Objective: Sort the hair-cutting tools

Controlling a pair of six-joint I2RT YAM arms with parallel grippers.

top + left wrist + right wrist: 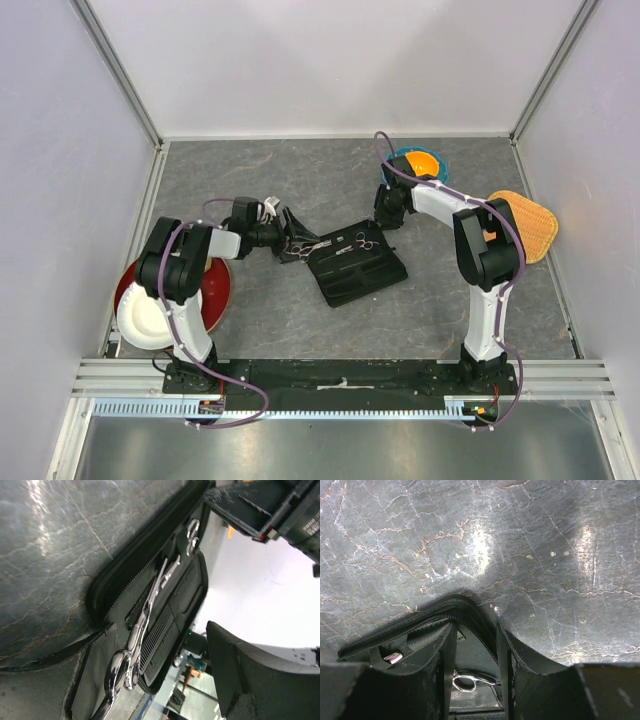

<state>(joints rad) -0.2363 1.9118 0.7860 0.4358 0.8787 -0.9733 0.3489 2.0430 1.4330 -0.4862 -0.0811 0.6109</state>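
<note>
The black case lies open mid-table. One pair of silver scissors rests along its left part, seen close up as the long scissors lying free. A second pair of scissors lies farther in, small in the left wrist view. Two ribbed black combs sit in the case beside the long scissors. My left gripper stands open just off the long scissors' loops, holding nothing. My right gripper straddles the case's far corner, fingers against its rim; a scissor loop shows between them.
A red plate with a white plate on it sits at the left by the left arm. A teal plate with an orange bowl on it stands at the back right, and a woven orange mat lies at the right edge.
</note>
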